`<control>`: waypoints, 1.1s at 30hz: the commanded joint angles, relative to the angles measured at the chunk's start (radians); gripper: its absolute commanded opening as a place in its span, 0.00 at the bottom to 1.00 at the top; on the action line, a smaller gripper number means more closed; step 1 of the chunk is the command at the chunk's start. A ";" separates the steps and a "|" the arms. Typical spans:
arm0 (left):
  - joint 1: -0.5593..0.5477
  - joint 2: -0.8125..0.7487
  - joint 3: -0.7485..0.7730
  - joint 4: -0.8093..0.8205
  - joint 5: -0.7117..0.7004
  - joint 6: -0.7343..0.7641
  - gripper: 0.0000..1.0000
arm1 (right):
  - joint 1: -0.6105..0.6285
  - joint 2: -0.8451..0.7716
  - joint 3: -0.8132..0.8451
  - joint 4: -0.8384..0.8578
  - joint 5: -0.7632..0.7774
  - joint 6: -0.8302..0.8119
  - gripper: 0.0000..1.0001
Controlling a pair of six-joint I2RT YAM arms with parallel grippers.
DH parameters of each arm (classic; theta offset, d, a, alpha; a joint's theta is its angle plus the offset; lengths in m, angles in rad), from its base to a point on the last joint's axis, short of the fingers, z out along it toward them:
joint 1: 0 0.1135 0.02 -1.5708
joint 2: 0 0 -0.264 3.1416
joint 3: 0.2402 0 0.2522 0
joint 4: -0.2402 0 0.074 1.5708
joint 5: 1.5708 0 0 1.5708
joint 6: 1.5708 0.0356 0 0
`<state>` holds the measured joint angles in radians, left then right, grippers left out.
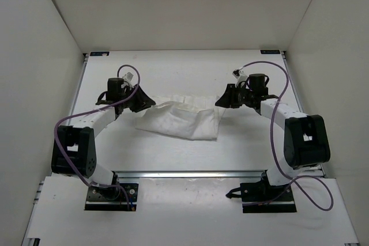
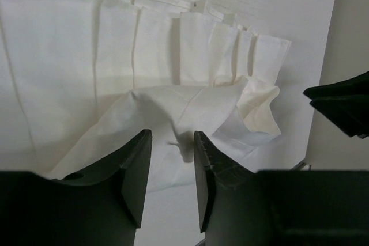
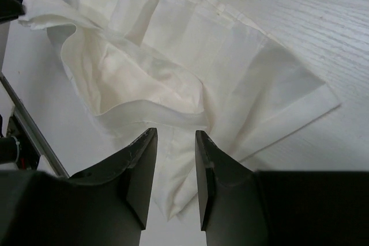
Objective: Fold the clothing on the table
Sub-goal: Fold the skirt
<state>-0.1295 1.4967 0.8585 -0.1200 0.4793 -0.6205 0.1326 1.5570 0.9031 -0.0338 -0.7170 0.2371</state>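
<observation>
Left tool (image 2: 172, 135) and right tool (image 3: 176, 133) are hovering partly open, gripping nothing, above the clothing (image 1: 183, 120); fabric contact unclear.

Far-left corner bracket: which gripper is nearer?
Left. The left gripper is at the white garment's left end, on the bracket's side; the right gripper is at the garment's right end.

Plain white walls (image 1: 173, 4) on three sides (matte finish), soft even light, faint shadows
</observation>
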 commanded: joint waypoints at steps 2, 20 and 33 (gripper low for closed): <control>0.022 -0.055 -0.024 0.108 0.074 -0.030 0.51 | 0.028 0.066 0.031 0.100 -0.038 -0.061 0.29; -0.010 0.065 0.105 0.060 -0.054 0.234 0.65 | 0.079 0.227 0.062 0.089 -0.038 -0.085 0.21; -0.062 0.336 0.289 -0.004 -0.088 0.312 0.55 | 0.093 0.186 0.069 0.061 -0.033 -0.085 0.00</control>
<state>-0.1917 1.8229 1.0950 -0.1040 0.3836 -0.3420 0.2146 1.7866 0.9436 0.0078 -0.7364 0.1749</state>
